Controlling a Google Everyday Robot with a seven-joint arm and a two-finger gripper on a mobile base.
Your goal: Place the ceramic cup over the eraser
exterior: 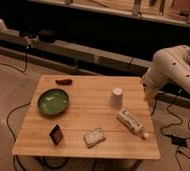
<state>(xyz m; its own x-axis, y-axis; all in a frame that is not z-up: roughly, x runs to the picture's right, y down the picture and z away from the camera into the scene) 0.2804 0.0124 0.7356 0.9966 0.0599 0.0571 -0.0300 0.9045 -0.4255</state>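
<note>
the step in hand is the approach: the small plain white tapered ceramic cup (116, 97) stands free on the wooden worktop (83, 120), well to the right of the round green bowl (53, 101). the small black rectangular eraser (56, 134) with a reddish-orange face sits near the bowl, on its near side. the gripper (149, 94) hangs further right than the cup, by the worktop's edge — open or closed, i cannot tell. next, i judge, it must reach the cup, grip it and carry it to the eraser.

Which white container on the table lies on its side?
The white labelled bottle, lying flat; the small white ceramic cup beside it stands on end. The gripper hangs at the table's edge near both.
</note>
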